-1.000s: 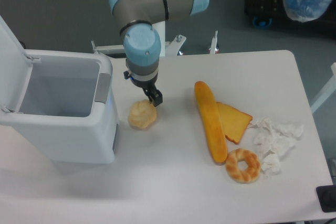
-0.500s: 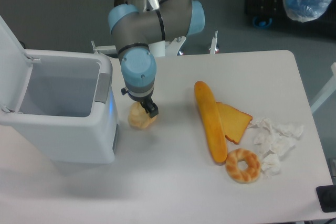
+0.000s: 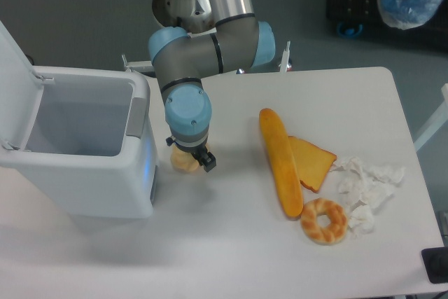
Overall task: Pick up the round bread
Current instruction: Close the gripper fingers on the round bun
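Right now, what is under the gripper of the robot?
The round bread lies on the table under the gripper, beside the white bin. Only its pale lower edge shows; the wrist covers its top, so I cannot see whether the fingers touch it.

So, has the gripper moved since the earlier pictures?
Yes. The gripper has come down over the round bread and sits about as close to the white bin as before.
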{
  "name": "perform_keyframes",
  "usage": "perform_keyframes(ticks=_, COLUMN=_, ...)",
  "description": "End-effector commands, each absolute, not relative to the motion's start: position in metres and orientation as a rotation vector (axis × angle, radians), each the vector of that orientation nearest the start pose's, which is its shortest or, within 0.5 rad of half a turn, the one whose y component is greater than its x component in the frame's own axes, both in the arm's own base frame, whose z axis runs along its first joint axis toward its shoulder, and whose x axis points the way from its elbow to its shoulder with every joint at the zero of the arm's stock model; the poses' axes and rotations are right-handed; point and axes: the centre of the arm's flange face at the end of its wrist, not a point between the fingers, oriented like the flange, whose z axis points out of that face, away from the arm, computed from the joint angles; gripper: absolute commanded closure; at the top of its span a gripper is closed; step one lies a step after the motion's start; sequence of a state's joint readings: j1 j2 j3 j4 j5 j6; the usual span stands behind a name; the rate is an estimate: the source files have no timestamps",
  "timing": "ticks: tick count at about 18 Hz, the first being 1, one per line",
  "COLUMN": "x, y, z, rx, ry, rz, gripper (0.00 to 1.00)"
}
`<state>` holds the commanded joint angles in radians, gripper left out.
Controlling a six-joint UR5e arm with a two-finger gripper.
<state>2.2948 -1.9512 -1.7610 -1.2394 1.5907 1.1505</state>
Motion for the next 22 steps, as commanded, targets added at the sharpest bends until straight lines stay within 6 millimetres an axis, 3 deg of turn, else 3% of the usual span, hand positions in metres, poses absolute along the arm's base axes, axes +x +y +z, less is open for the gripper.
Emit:
perform_keyframes(ticks=6, x=-0.273, y=0.502, z=0.212, rx=-3.256, ry=0.697, rz=-0.307, gripper=0.00)
perform_keyframes(ticks=22, x=-0.273, y=0.506, z=0.200, rx=-3.279, ry=0.601, rz=-0.292, gripper=0.00)
